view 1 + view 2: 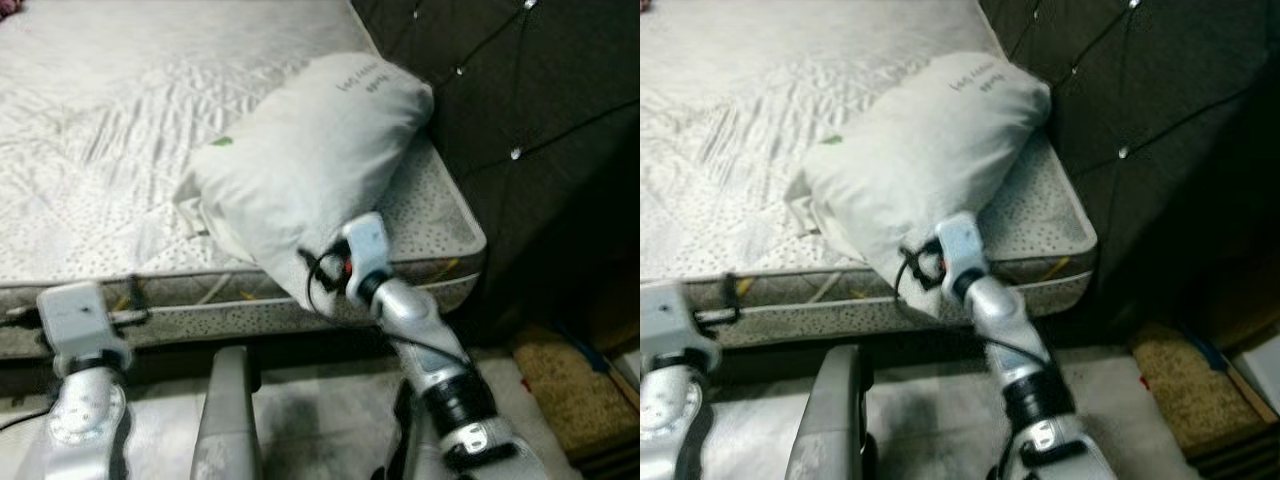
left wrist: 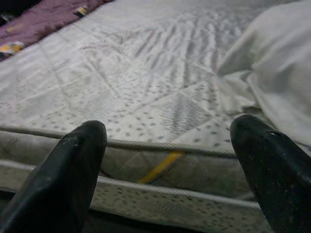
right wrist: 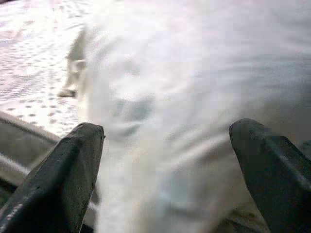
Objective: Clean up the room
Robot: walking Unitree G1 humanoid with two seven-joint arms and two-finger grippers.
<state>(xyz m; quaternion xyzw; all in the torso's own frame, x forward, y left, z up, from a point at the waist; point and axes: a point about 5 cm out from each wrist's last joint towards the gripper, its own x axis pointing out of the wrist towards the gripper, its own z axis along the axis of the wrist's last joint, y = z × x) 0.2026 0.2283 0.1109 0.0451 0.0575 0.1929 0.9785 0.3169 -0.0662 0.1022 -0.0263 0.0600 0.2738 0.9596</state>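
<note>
White pillow mid-frame on mattress | my right gripper spread wide against it, gripping nothing | left gripper wide open, empty, lower left

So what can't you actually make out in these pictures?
- Printed writing on the pillow: too small and blurred in the eye views.
- Right gripper contact with the pillow: the wrist view is blurred, and in the eye views the wrist hides the fingers.
- Purple blanket: cut off by the left wrist view's edge.
- Floor items beside the headboard: dark, unclear.
</note>
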